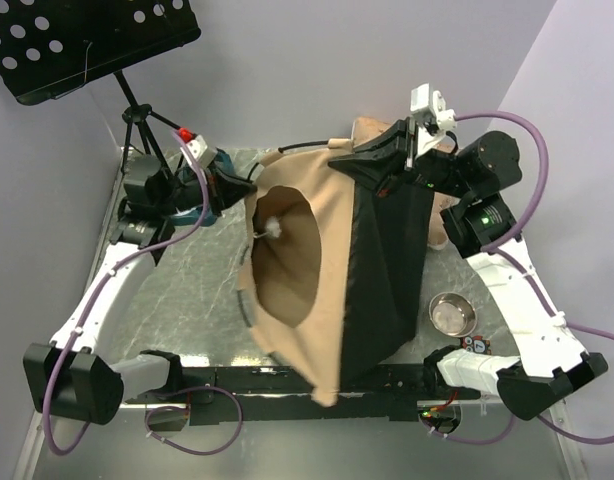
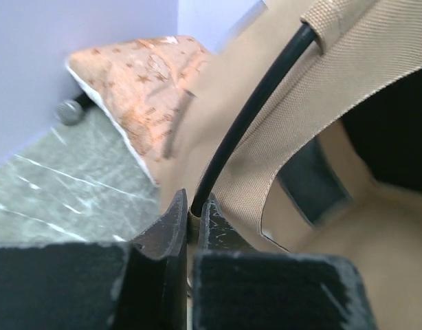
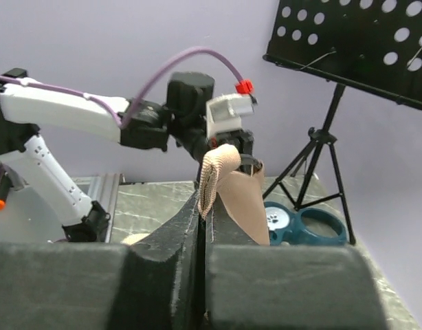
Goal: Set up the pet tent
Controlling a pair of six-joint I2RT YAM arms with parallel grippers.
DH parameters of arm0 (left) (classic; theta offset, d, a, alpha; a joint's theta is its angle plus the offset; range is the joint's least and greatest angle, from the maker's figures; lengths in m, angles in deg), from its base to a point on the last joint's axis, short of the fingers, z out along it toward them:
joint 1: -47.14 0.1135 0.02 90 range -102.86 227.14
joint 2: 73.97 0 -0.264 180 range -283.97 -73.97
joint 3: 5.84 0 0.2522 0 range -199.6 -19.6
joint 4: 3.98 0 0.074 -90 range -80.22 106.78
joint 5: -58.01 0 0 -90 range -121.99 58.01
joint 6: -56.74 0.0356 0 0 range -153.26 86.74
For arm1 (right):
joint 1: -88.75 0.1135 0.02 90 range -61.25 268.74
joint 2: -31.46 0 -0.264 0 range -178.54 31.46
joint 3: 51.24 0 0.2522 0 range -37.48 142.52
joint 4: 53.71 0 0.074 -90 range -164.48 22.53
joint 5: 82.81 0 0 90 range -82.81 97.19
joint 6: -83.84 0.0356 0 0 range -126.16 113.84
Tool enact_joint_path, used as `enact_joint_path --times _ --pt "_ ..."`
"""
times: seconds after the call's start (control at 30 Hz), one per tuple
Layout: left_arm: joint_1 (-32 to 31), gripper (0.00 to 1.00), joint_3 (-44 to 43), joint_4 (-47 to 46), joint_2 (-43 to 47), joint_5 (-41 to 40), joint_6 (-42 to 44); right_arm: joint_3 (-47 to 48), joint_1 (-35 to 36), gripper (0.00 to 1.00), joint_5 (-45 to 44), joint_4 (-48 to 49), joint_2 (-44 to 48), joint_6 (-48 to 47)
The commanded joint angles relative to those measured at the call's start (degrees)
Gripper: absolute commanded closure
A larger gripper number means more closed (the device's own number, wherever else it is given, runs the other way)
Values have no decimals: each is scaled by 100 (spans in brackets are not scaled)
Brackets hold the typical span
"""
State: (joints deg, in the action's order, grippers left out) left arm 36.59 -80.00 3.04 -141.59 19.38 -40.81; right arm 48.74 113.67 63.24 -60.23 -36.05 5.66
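1. the pet tent (image 1: 317,270) sits mid-table, half raised and slumped. its arched doorway (image 1: 292,255) faces 9 o'clock and its black base panel (image 1: 387,270) is turned up toward 3 o'clock.
2. your left gripper (image 2: 194,208) is clamped on the thin black pole (image 2: 252,103) at the tent's 10 o'clock corner, just below the tan webbing sleeve (image 2: 335,82) the pole runs through.
3. your right gripper (image 3: 203,206) is pinched closed on a tan webbing strap (image 3: 212,172) at the tent's 1 o'clock peak.
4. you look to be mid-way through tensioning the frame, with the fabric stretched between both arms.
5. the next move likely calls for sliding the pole along its own line while the right side holds the fabric taut. the pole's far end is hidden, so go gently.
6. mind the cushion (image 2: 142,75) at 12 o'clock, the blue double bowl (image 3: 307,223) near your left gripper, and the metal bowl (image 1: 453,313) at 4 o'clock.
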Motion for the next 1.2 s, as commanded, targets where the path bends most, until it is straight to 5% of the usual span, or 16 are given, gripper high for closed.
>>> enact_joint_path --times 0.0,0.17,0.2,0.37,0.67,0.9,1.17 --pt "184 99 -875 -3 398 101 263 133 -32 78 11 -170 343 -232" --pt "448 99 -2157 366 65 -101 359 194 -102 5 -681 -863 589 -600" --pt "526 99 -2465 445 -32 -127 377 177 -137 0 -892 -970 694 -680" --pt "975 99 -3495 604 -454 -189 211 -157 -497 0 -2183 -1234 1186 -1128" --pt "1415 99 -3821 -239 -937 -566 -616 -1122 -1357 0 -3688 -1780 1381 -2525" --pt "1424 99 -3979 -389 -1017 -1032 -774 -257 -2369 0 -3470 -2963 -690 -2596" --pt "1485 99 -3830 -556 -850 -1076 -792 1590 -2361 2 -3012 -4293 -3521 -2817"
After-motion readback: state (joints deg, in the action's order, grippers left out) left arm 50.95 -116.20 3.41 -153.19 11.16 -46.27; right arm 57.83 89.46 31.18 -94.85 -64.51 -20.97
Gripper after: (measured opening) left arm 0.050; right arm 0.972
